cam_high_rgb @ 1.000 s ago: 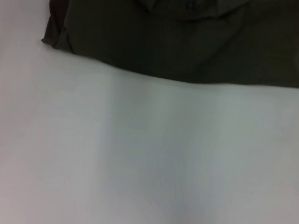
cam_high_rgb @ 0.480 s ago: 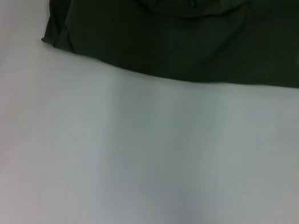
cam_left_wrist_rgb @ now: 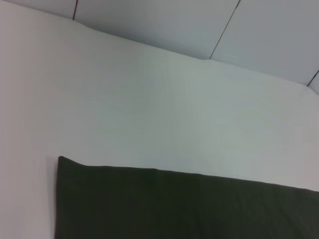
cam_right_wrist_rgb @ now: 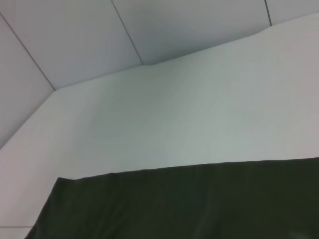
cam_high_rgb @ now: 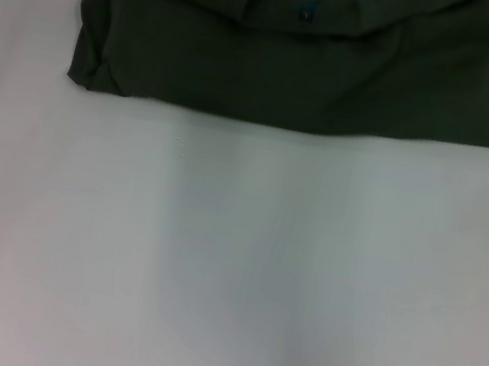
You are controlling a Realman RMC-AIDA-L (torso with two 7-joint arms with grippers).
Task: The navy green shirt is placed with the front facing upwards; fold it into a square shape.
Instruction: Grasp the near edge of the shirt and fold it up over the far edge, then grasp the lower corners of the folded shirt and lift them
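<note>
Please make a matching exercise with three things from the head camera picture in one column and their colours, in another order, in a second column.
Things:
1. shirt
2. table
3. neck label

Colours:
A. blue
B. dark olive green
C. white

Pairs: 1-B, 2-C, 3-A

Matt cloth shirt [cam_high_rgb: 302, 70] on a smooth, matt white table [cam_high_rgb: 230, 266].
</note>
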